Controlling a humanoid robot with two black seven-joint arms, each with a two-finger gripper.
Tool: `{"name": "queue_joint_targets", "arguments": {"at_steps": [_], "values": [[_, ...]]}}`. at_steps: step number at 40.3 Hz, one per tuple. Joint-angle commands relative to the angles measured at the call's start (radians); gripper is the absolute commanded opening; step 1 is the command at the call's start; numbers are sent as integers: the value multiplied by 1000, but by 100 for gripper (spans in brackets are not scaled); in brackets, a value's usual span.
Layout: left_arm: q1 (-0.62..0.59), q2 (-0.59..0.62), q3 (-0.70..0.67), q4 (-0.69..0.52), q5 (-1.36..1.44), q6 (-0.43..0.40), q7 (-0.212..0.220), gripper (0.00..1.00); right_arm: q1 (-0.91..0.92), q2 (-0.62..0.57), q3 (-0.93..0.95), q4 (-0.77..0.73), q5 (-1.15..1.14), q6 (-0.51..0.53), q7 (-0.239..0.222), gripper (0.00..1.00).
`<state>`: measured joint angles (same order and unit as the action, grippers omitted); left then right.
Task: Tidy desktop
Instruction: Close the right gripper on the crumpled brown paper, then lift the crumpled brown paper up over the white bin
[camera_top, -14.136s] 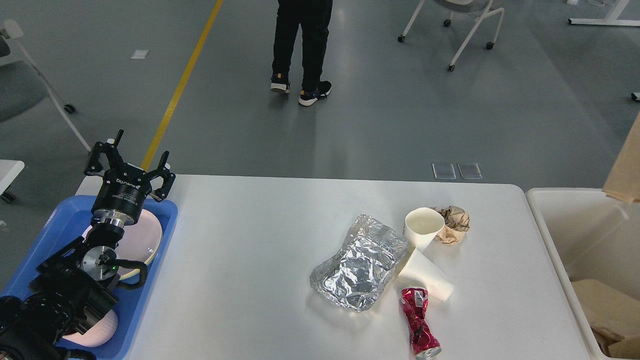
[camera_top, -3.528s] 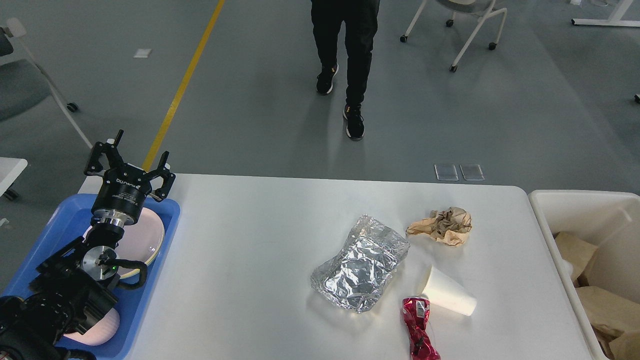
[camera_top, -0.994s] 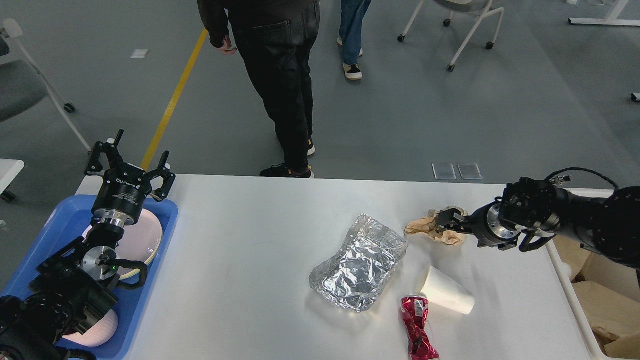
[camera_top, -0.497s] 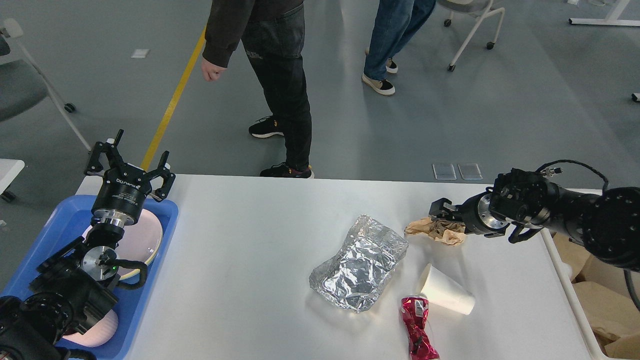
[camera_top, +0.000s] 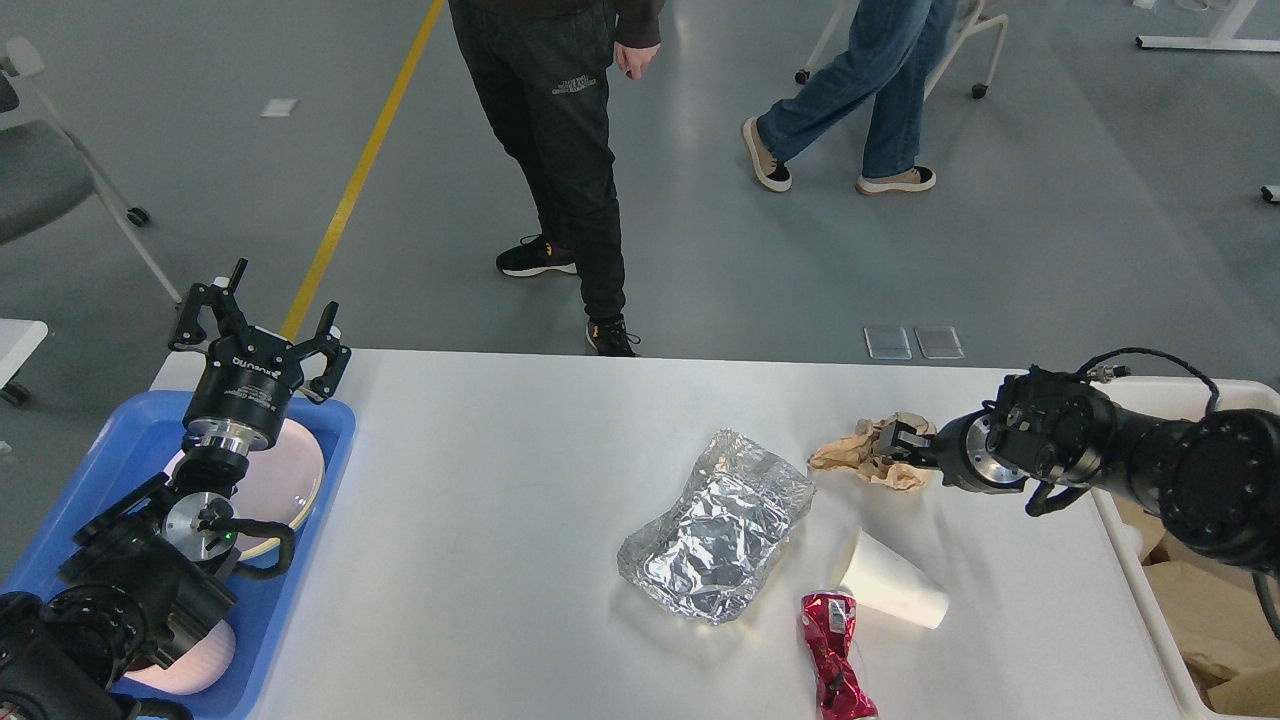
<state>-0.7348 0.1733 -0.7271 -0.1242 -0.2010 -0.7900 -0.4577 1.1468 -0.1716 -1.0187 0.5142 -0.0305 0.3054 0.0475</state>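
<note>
Nearest you on the worktop (camera_top: 480, 560), red can (camera_top: 838, 660), paper cup (camera_top: 890, 580) and foil pouch (camera_top: 715, 525) are awaiting clearing. Farther, your right pincer (camera_top: 902, 442) is reaching the brown paper wad (camera_top: 860, 452), closure unclear; left pincer (camera_top: 258, 325) is hanging released.

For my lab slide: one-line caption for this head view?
Right gripper reaching into crumpled brown paper on white desktop; left gripper open above blue tray.
</note>
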Motion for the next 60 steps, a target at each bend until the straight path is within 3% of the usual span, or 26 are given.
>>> {"name": "queue_joint_targets", "arguments": {"at_steps": [1, 9, 19, 37, 48, 60], "values": [[0, 0, 0, 0, 0, 0, -1, 96, 1, 6, 0, 0, 0, 3, 0, 65], [0, 0, 0, 0, 0, 0, 1, 96, 8, 20, 0, 9, 1, 15, -1, 45], [0, 0, 0, 0, 0, 0, 1, 96, 14, 18, 3, 17, 3, 75, -35, 0], [-1, 0, 0, 0, 0, 0, 1, 96, 120, 1, 16, 66, 18, 225, -41, 0], [0, 0, 0, 0, 0, 0, 1, 96, 298, -130, -1, 222, 20, 287, -41, 0], [0, 0, 0, 0, 0, 0, -1, 96, 639, -262, -176, 356, 21, 598, -40, 0]]}}
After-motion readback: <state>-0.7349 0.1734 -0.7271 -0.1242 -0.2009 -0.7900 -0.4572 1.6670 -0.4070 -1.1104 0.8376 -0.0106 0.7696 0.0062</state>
